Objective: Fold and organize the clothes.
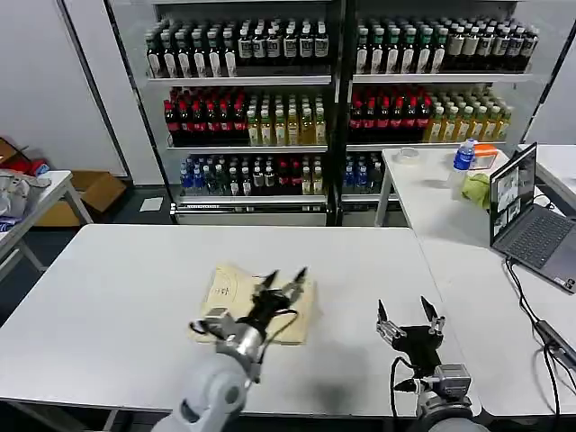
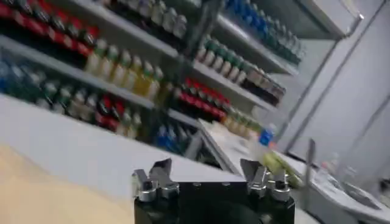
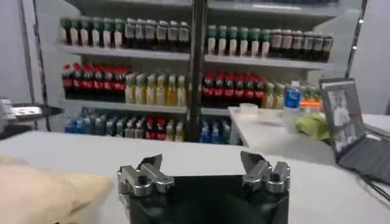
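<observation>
The clothes are one pale cream-yellow T-shirt, folded into a small rectangle near the middle of the white table. My left gripper hovers over the shirt's right part, open, with nothing between its fingers. In the left wrist view the left gripper stands open and the shirt shows beside it. My right gripper is open, to the right of the shirt near the table's front edge. In the right wrist view the right gripper holds nothing, and the shirt lies apart from it.
An open laptop, a yellow-green lump and a blue-capped bottle stand on the adjoining table at the right, with cables trailing forward. Shelves of bottles fill the back. A side table stands at the left.
</observation>
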Action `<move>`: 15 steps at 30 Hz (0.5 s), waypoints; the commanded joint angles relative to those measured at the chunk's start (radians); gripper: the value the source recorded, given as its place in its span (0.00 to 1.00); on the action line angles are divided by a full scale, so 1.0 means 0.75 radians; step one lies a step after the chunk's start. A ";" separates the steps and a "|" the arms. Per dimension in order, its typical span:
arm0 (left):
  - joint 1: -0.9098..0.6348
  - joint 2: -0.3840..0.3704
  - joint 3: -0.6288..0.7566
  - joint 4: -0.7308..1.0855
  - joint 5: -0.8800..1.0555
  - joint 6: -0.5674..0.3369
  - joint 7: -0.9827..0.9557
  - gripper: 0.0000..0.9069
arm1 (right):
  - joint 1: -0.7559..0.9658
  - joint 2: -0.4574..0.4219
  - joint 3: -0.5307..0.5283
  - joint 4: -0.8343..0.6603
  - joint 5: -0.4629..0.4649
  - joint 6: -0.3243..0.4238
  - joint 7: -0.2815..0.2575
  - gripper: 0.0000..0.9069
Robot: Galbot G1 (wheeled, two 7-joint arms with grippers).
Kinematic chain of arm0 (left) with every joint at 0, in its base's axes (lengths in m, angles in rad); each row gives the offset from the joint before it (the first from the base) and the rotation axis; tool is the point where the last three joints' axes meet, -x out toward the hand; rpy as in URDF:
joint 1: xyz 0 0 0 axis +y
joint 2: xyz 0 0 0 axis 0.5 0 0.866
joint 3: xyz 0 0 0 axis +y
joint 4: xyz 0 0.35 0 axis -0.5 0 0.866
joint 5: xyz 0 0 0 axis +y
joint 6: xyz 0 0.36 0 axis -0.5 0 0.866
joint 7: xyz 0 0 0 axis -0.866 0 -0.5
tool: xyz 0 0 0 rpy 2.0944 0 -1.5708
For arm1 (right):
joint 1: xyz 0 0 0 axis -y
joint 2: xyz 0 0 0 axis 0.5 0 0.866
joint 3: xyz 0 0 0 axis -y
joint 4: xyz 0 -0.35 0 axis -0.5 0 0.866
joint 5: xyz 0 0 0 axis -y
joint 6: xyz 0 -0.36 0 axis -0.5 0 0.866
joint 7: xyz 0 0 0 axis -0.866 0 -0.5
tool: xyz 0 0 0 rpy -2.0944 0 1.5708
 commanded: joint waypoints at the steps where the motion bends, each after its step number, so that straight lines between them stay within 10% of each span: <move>1: 0.349 0.265 -0.569 -0.133 0.254 -0.110 0.093 1.00 | 0.067 -0.008 -0.047 -0.044 0.016 0.127 -0.022 1.00; 9: 0.466 0.288 -0.720 -0.127 0.280 -0.125 0.109 1.00 | 0.175 0.016 -0.135 -0.128 0.054 0.060 0.013 1.00; 15: 0.496 0.280 -0.743 -0.121 0.272 -0.122 0.109 1.00 | 0.366 0.145 -0.266 -0.236 0.302 -0.130 0.126 1.00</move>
